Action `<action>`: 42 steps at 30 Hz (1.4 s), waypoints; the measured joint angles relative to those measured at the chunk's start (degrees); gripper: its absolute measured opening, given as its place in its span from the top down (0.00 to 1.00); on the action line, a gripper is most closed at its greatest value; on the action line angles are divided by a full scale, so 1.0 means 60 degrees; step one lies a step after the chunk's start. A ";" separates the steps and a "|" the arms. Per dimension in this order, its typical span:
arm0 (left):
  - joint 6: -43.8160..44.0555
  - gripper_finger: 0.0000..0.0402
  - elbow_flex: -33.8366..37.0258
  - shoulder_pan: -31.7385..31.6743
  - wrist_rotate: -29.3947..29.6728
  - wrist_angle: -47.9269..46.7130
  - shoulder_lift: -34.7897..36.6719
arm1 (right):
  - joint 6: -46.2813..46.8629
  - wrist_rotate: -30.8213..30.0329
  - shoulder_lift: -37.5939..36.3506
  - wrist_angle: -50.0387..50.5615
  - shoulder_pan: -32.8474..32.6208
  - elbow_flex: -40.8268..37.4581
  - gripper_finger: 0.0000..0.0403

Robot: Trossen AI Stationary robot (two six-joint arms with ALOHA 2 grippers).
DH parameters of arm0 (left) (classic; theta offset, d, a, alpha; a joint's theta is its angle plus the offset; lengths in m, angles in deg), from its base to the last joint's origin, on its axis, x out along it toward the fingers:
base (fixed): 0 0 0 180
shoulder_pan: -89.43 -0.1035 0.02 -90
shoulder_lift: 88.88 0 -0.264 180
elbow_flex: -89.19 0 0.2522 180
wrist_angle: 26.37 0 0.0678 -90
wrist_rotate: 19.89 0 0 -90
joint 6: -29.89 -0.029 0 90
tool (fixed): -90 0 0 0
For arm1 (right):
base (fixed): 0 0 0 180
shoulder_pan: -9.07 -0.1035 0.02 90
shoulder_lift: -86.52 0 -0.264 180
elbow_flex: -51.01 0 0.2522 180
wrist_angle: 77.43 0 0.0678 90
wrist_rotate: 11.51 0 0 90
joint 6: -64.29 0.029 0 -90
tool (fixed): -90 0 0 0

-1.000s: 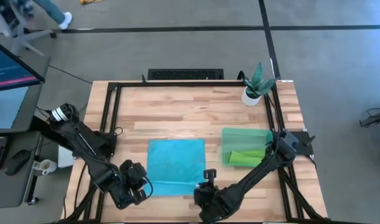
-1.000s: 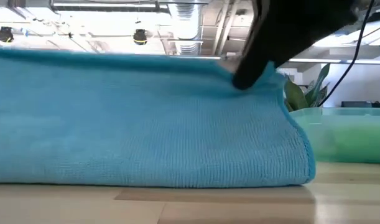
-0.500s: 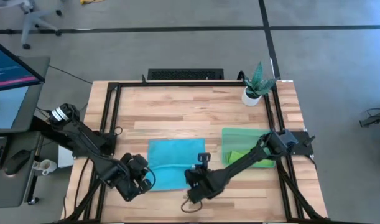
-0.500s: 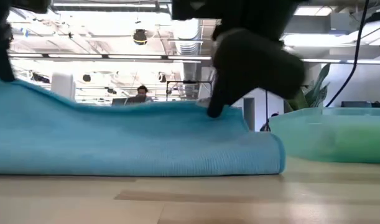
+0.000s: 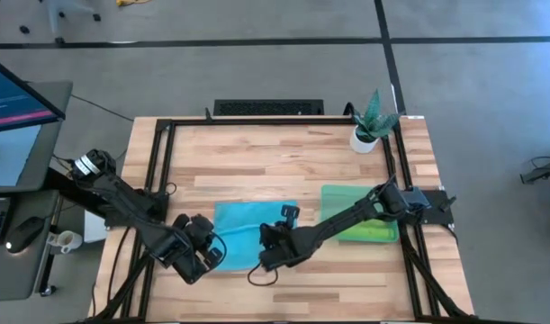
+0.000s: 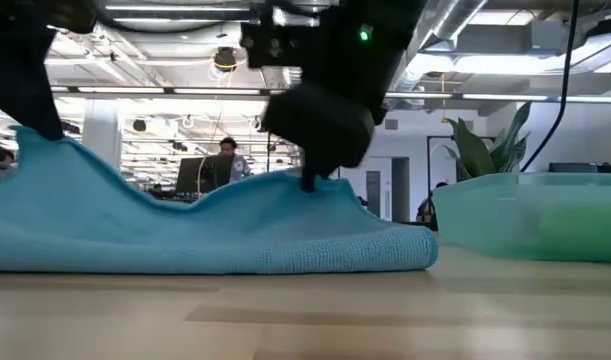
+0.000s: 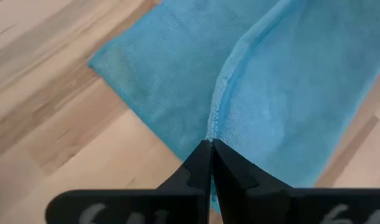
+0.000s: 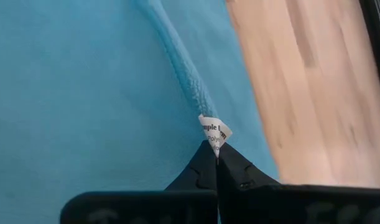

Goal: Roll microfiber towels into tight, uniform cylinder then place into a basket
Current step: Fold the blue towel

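Turquoise towel lying folded over on the wooden bench, just beside the green basket holding the lime green towel. Left gripper pinching the towel's hemmed edge at the near left, fingers pressed together on the cloth. Right gripper pinching the near right edge, fingers closed at a small white care tag showing partial print, reading roughly "mple" and "Poly". Potted plant standing at the far right corner.
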 joint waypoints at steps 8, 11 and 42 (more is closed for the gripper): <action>-0.0288 1.00 0.0000 -0.0625 0.0460 0.0000 -0.0002 | 0.0907 -0.0057 0.0005 0.1678 0.0031 -0.0003 0.98; -0.0557 1.00 0.0000 -0.0833 0.0499 0.0000 -0.0002 | 0.0914 -0.0126 0.0033 0.1568 0.0124 -0.0182 0.99; -0.1048 0.93 0.1209 -0.1217 0.0648 0.0145 0.0002 | 0.0898 -0.0043 0.0044 0.0638 0.0836 -0.0732 0.99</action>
